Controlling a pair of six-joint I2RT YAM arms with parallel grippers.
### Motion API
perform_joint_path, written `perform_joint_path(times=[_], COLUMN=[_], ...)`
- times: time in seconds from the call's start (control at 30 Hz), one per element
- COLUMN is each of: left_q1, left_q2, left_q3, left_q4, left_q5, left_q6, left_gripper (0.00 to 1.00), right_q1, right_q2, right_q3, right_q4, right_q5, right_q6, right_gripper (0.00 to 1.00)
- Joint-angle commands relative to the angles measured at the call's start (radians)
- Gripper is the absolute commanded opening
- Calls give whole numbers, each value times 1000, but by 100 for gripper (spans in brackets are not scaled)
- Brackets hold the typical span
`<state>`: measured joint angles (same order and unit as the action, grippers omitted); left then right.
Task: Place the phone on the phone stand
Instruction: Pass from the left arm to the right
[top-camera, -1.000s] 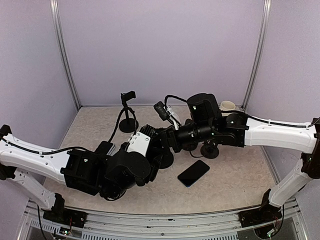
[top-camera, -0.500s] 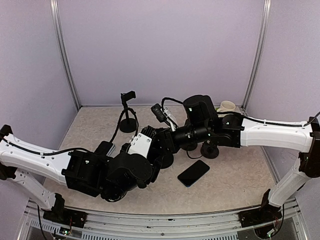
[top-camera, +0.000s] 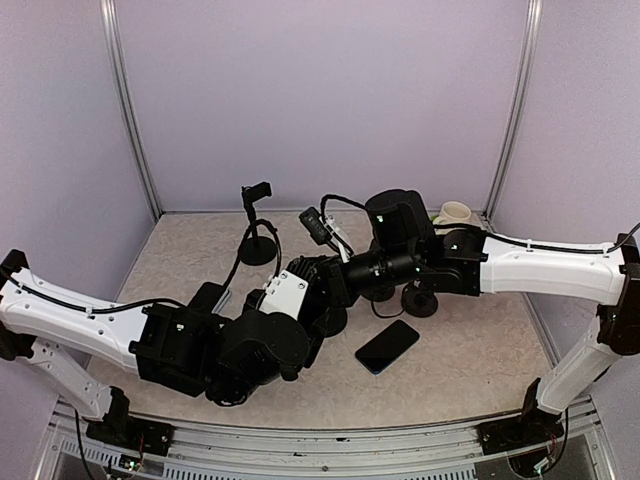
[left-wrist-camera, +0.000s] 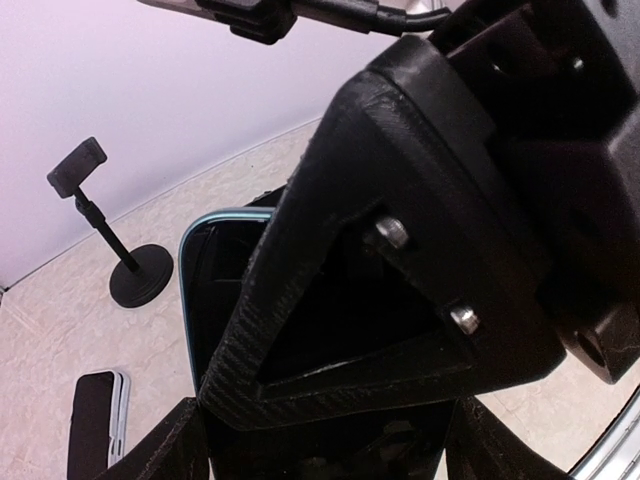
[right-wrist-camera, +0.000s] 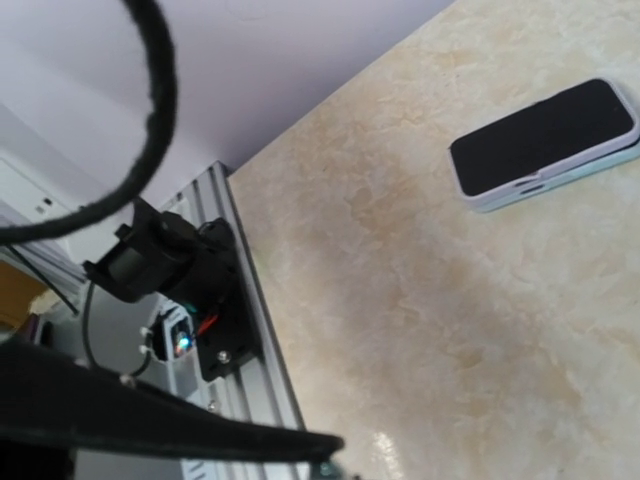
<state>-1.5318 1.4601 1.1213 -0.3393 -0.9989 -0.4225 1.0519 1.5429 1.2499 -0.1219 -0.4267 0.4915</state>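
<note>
A phone (left-wrist-camera: 215, 270) with a light-blue rim stands between the fingers (left-wrist-camera: 170, 450) of my left gripper (left-wrist-camera: 320, 445), which is shut across its width. My right gripper (top-camera: 312, 275) meets it from the right, above the middle of the table. One black right finger (left-wrist-camera: 330, 300) lies flat on the phone's screen, and the jaws are closed across its thickness. In the right wrist view a right finger shows as a thin dark band (right-wrist-camera: 200, 435) seen edge-on. A black phone stand (top-camera: 257, 222) with a round base stands at the back left (left-wrist-camera: 110, 230), apart from both grippers.
A second phone (top-camera: 387, 346) lies flat on the table right of centre (right-wrist-camera: 545, 143). A third (top-camera: 207, 296) lies at the left (left-wrist-camera: 97, 425). Three more round stand bases (top-camera: 420, 300) (top-camera: 328, 318) sit under the arms. A white cup (top-camera: 455, 211) stands at the back right.
My right arm has shifted a little to the left and its jaws have closed on the phone. The left gripper keeps its hold and has barely moved.
</note>
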Motion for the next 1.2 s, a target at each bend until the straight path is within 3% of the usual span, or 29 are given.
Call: perform_joint_path(times=[0.0,0.07,0.2,0.43,0.6,0.77,0.97,1.17], left_q1=[-7,-7,-7,-7,-7,-7,-7,19], left_q2=[-6,-5,-6,-29,-92,-163,-237,-297], left_q3=[42,42,42,28,-21,-78,-117,-143], left_q4=[32,32,35,48,92,146,155,139], left_q5=[-41,-43,-46,-43,-32,-16,-12,12], left_q6=[-10,-12,-14,-25,-25,-19,-17,-28], left_gripper=[52,51,54,84,97,99,99,99], right_q1=[13,13,13,13,12,-16,-111,-148], right_q2=[16,20,21,14,6,-25,-73,-130], right_q3=[25,25,25,35,67,74,56,54], right_q4=[21,21,22,15,-35,-78,-116,-196], right_q5=[-14,-19,-21,-17,14,42,-56,-22], right_q6=[-5,-5,-5,-18,-78,-114,-151,-335], right_gripper=[5,0,0,0,0,0,0,0])
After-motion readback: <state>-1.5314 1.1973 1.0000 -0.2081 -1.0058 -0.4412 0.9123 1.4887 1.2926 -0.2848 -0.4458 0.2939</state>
